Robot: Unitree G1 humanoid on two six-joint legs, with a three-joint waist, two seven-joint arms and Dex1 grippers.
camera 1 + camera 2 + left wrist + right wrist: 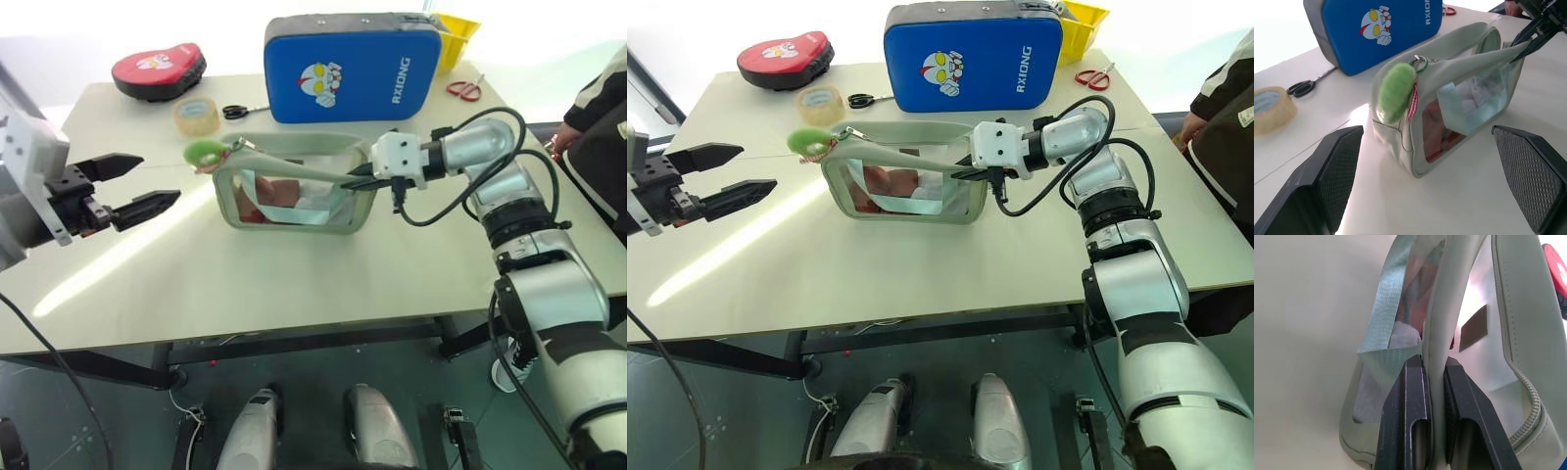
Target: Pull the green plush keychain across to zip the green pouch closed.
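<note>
Now R gripper (1434,382) clamped on green pouch (294,211) edge, L gripper (137,186) wide open nearby.

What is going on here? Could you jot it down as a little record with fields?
Pouch: boxy sage-green pouch with clear windows, on the white table, top unzipped.
Zipper charm: fuzzy lime-green plush keychain, at the pouch's left end, untouched.
Right gripper: jaws shut on the pouch's right-end edge.
Left gripper: jaws open, apart from the pouch, facing the keychain.
Behind: blue cartoon case, tape roll.
</note>
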